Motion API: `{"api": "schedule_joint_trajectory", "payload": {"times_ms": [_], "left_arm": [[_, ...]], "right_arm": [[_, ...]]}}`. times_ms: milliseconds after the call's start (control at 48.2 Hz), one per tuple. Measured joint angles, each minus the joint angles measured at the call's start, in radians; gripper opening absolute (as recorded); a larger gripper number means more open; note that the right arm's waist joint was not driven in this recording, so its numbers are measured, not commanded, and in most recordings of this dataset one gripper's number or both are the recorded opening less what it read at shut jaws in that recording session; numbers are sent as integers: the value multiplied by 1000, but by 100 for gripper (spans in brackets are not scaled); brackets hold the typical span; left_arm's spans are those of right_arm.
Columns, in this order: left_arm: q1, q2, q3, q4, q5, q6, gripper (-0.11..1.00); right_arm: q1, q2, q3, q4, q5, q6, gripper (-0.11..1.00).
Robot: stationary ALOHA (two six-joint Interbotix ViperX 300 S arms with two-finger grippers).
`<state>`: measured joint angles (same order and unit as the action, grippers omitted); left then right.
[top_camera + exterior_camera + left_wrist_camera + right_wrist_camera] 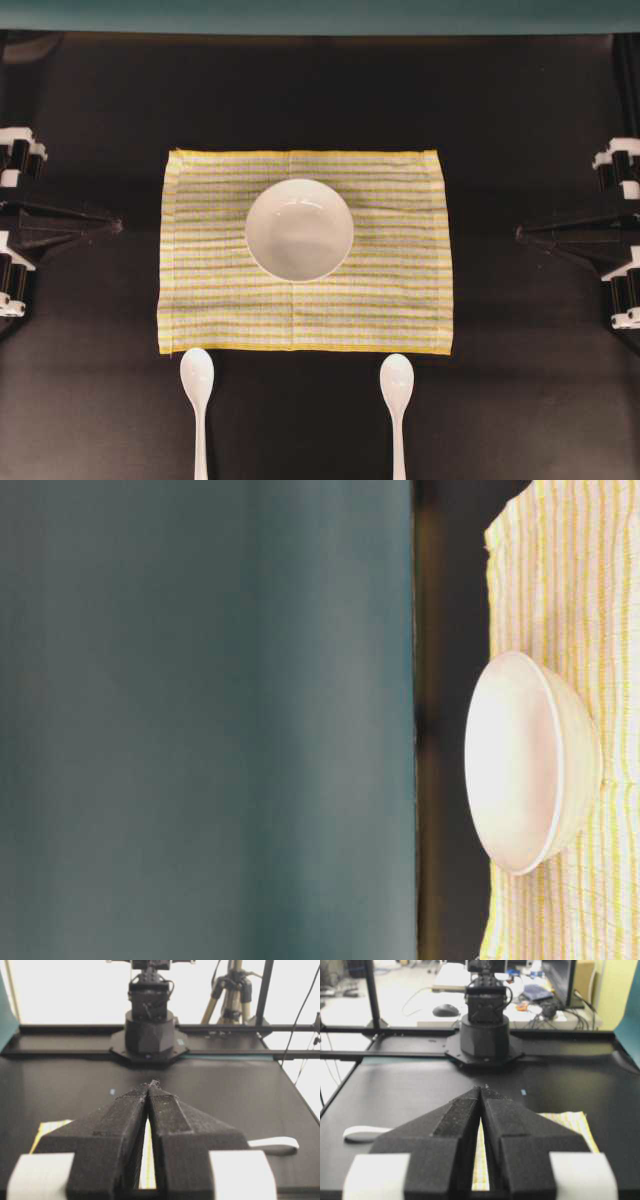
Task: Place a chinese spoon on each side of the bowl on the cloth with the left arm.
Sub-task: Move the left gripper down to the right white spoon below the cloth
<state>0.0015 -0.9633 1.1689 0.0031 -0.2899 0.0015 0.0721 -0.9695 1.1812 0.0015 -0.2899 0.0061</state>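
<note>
The black left gripper, fingers pressed together and empty, lay nearer the left glossy white ceramic spoon, whose handle probably ran toward the table's near edge.

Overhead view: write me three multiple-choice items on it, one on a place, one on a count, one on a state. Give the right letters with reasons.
1. Where do the spoons lie?
A. In the bowl
B. On the bare table, off the cloth's near edge
C. On the cloth, either side of the bowl

2. How many spoons are there?
A. One
B. Two
C. Three

3. How is the left hand?
A. Shut and holding nothing
B. Shut on a spoon
C. Wide open

Key: 1 B, the left spoon and right spoon rest on the black table, below the cloth, with the bowl holding nothing. 2 B, two white spoons show. 3 A, the left hand has its fingers meeting at the tips, nothing between.
</note>
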Motion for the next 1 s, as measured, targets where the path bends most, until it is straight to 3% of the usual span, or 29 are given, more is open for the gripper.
{"api": "schedule_joint_trajectory", "payload": {"times_ms": [62, 187, 332, 664, 789, 996], "left_arm": [[-8, 6, -5, 6, 8, -17, 3], [-92, 167, -63, 34, 75, -140, 1], [-92, 347, -147, 37, 87, -275, 1], [-109, 767, -382, 37, 129, -431, 4], [-109, 916, -482, 37, 172, -445, 22], [-110, 1077, -643, 37, 261, -445, 69]], "right_arm": [[0, 0, 0, 0, 0, -2, 7], [0, 0, 2, 0, 25, -11, -1], [0, 0, 2, 0, 49, -11, -1], [0, -2, 2, 0, 81, -11, -1], [0, -2, 0, 0, 80, -12, -1], [0, -2, 2, 0, 81, -11, -1]]}}
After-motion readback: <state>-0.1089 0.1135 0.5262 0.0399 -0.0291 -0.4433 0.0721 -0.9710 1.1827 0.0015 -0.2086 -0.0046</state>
